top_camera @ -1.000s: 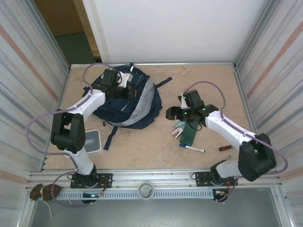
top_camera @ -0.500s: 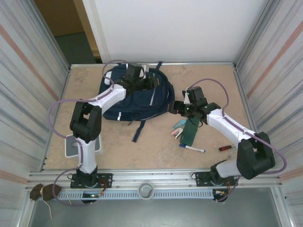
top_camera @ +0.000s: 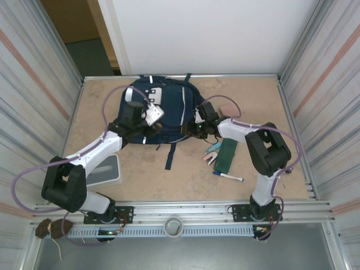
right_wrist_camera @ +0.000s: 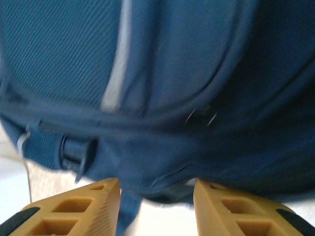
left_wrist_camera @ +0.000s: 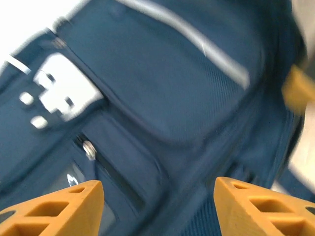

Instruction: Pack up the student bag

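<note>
Student bag (top_camera: pixel 169 104): large navy blue fabric backpack, flat at 12 o'clock of the tabletop (top_camera: pixel 253 93), apparently closed. Left pincer (left_wrist_camera: pixel 158 183) wide, empty, over its 9 o'clock half. Right pincer (right_wrist_camera: pixel 156 183) part-open, empty, at its 4 o'clock edge. Step, as judged: opening. Next: grip a zip pull.

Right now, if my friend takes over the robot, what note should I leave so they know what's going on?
Left gripper: open, empty, hovering over the front of the student bag.
Right gripper: open, empty, close against the bag's right side.
Bag: lying flat at the far middle of the table; no open zip shows.
Loose on the table to its right: a dark green book, a marker and a few small pink and teal bits.
Done: nothing packed that I can see.
Left: open the bag, put the loose things in, probably zip it shut.
</note>
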